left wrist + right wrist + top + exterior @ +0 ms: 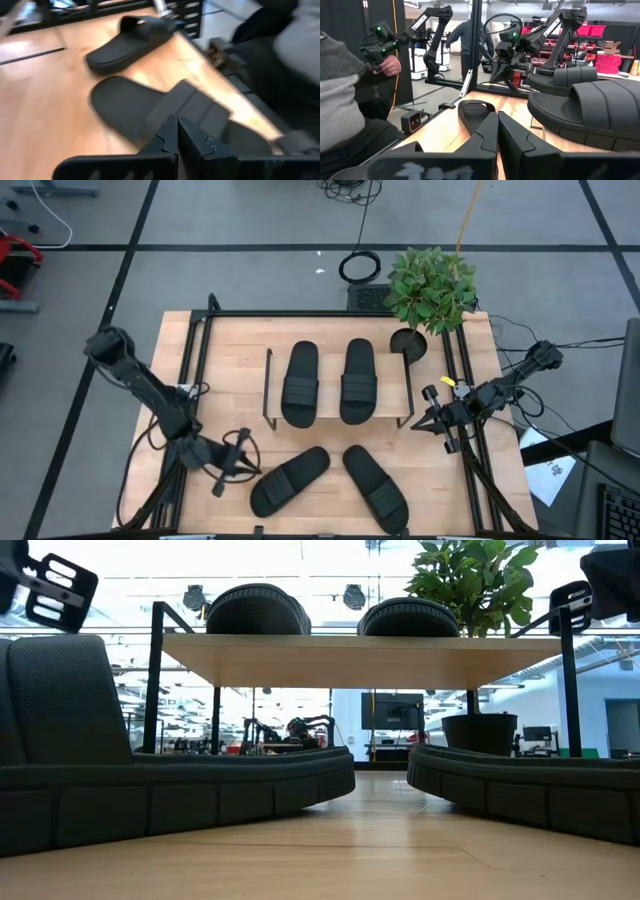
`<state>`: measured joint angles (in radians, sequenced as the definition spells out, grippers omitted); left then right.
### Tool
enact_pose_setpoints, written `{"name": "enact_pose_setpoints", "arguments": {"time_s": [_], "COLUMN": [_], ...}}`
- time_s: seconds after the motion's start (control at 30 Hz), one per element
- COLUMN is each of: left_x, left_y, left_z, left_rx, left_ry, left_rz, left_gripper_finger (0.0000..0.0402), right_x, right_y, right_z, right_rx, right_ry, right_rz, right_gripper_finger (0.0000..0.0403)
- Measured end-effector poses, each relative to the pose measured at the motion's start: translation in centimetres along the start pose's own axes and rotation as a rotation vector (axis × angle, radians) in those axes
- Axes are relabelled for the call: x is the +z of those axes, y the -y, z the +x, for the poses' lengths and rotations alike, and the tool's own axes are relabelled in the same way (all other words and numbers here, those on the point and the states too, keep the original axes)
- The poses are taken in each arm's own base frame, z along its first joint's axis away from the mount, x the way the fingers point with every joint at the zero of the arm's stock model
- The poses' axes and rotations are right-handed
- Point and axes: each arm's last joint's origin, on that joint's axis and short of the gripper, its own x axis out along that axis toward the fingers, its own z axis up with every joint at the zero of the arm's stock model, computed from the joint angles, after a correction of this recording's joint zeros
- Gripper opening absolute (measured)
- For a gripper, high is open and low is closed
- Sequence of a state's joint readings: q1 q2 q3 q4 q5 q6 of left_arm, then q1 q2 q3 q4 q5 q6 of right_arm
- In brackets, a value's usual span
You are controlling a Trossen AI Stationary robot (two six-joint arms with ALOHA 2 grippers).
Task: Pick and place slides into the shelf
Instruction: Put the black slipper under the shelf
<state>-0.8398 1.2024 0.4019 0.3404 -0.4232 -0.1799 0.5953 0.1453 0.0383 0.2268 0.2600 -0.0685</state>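
Note:
Two black slides (300, 385) (358, 383) lie side by side, soles down, on the light-wood shelf (330, 370); the low view shows them on its board (360, 660). Two more slides (290, 480) (375, 488) rest soles down on the table near its near edge, heels angled toward each other. My left gripper (235, 460) is shut and hovers just left of the left table slide (145, 112). My right gripper (425, 420) is shut and hangs beside the shelf's right end frame, touching nothing (497, 132).
A potted plant (432, 285) stands at the table's far right corner, behind the shelf. Black rails (195, 370) run along the table's left and right sides. A person in grey (345, 100) sits beyond the near edge. Bare wood lies between the table slides and the shelf.

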Motion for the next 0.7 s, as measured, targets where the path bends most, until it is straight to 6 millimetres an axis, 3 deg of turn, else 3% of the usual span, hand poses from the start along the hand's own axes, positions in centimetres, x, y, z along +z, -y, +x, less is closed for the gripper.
{"name": "enact_pose_setpoints", "arguments": {"time_s": [0.13,0.27,0.7], "left_x": [-0.7,-0.5,0.4], "left_y": [0.1,0.8,4.9], "left_z": [0.8,1.3,2.3], "left_rx": [0.055,0.052,0.087], "left_ry": [-0.020,-0.024,-0.055], "left_rz": [0.014,0.000,0.022], "left_gripper_finger": [0.0010,0.0039,0.0234], "right_x": [0.0,0.0,0.0], "right_y": [0.0,0.0,0.0], "right_z": [0.0,0.0,0.0], "right_rx": [0.000,0.000,0.000], "right_ry": [0.001,0.001,0.001], "right_rz": [0.000,0.003,0.003], "right_gripper_finger": [0.0000,0.0000,0.0000]}}
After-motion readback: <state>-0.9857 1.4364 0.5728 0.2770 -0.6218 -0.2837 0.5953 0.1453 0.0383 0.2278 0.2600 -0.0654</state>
